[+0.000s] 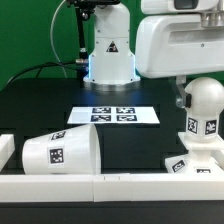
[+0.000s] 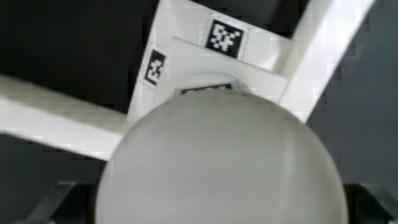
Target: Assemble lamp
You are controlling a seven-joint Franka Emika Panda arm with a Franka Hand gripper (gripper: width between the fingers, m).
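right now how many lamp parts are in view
3. The shade lies on its side at the exterior view's left; the bulb stands upright at that view's right, over the base below it. None seems hidden.

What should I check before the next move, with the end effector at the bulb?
1. Bulb upright on the base: ok.
2. Bulb fully seated in the base: cannot tell.
3. End effector grip on the bulb: ok.
4. Shade apart from the bulb, lying on its side at the exterior view's left: ok.
5. Marker board carries no lamp part: ok.
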